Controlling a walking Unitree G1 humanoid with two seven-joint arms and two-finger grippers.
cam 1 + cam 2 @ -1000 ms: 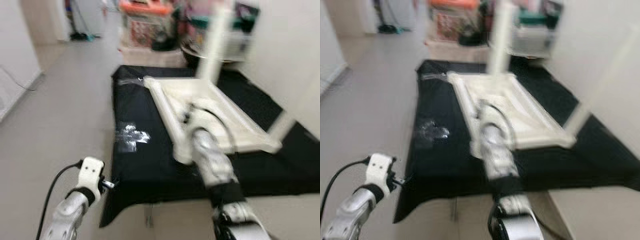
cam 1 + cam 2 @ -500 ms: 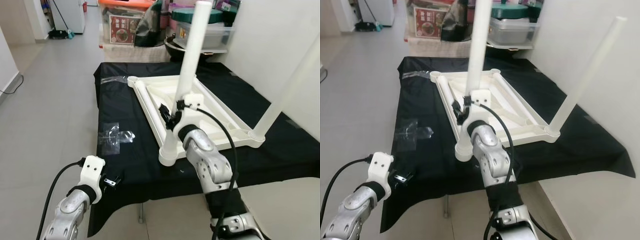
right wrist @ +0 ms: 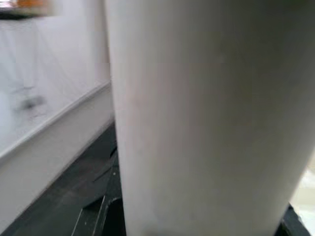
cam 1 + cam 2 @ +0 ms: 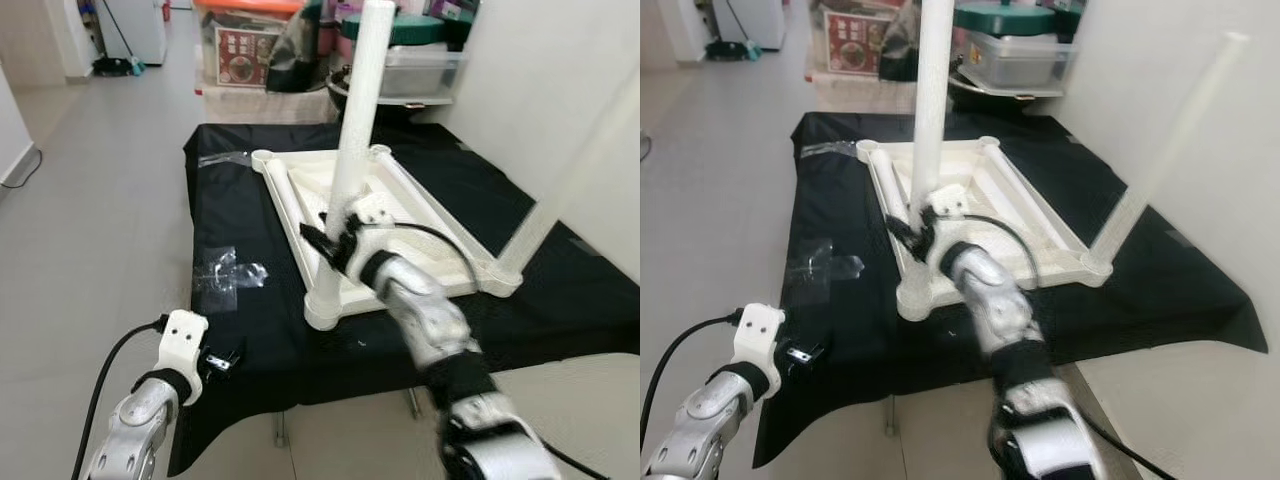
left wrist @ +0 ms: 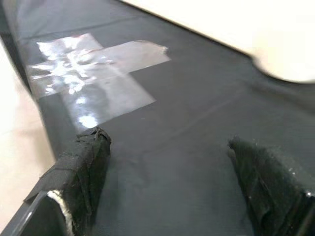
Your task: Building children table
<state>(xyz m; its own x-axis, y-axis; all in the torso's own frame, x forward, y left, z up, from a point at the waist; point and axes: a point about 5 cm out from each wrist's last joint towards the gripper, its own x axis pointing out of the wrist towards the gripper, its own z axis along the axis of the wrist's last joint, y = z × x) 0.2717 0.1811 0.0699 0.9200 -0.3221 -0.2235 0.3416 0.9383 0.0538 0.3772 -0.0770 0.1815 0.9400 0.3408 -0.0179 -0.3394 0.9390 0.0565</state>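
We count one tabletop, two upright legs, one black cloth, two patches of clear tape, two grippers.

No text can be read; the red label on the box behind the table is too blurred.

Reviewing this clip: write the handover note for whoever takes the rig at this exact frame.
Right gripper: at the near leg, low down, jaws around it by the wrist view; whether it is clamped is unclear.
Left gripper: jaws open, holding nothing, low over the black cloth near the clear tape.
Things: white tabletop lies upside down on the cloth.
Done: two legs stand upright, the near one and the right-corner leg.
Left: the two far corner sockets have no legs. Spare legs lie inside the tabletop.
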